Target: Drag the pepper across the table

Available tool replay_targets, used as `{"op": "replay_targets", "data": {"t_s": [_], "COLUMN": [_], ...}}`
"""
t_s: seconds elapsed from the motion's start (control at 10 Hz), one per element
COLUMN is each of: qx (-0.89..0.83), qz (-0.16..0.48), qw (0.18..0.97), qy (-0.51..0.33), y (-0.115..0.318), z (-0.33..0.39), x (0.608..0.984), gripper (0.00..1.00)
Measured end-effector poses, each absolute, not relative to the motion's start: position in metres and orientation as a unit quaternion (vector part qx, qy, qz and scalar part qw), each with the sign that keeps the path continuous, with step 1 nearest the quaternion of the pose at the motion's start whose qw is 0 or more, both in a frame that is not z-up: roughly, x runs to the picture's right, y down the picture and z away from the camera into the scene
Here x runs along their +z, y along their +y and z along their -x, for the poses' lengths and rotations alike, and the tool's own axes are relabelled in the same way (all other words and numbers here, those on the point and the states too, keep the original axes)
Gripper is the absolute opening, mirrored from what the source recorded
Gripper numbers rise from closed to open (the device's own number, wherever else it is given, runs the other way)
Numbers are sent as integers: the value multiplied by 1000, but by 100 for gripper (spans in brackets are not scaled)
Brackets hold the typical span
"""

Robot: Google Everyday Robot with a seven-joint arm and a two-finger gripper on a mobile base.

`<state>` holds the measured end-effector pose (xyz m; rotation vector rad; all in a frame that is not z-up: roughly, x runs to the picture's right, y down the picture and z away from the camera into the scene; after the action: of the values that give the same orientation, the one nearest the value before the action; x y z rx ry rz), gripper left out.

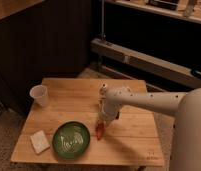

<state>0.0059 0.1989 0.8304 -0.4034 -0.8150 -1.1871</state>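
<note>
The small red-orange pepper (99,131) is held in my gripper over the light wooden table (129,142), just right of the green plate (71,140). My gripper (104,121) hangs at the end of the white arm, which reaches in from the right. It points down and holds the pepper's upper end. The pepper's lower tip pokes out below the gripper toward the table's front edge.
A white cup (39,95) stands at the table's back left. A pale flat square object (40,141) lies at the front left beside the plate. A dark wall and a metal shelf rail are beyond the table.
</note>
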Motion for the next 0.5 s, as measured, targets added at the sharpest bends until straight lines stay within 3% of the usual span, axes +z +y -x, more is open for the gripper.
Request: {"op": "replay_targets", "data": {"t_s": [0.5], "qx": [-544], "qz": [183], "qw": [730], "qy": [-371], "y": [199], "z": [-8], "x": [829], "gripper": [0]}}
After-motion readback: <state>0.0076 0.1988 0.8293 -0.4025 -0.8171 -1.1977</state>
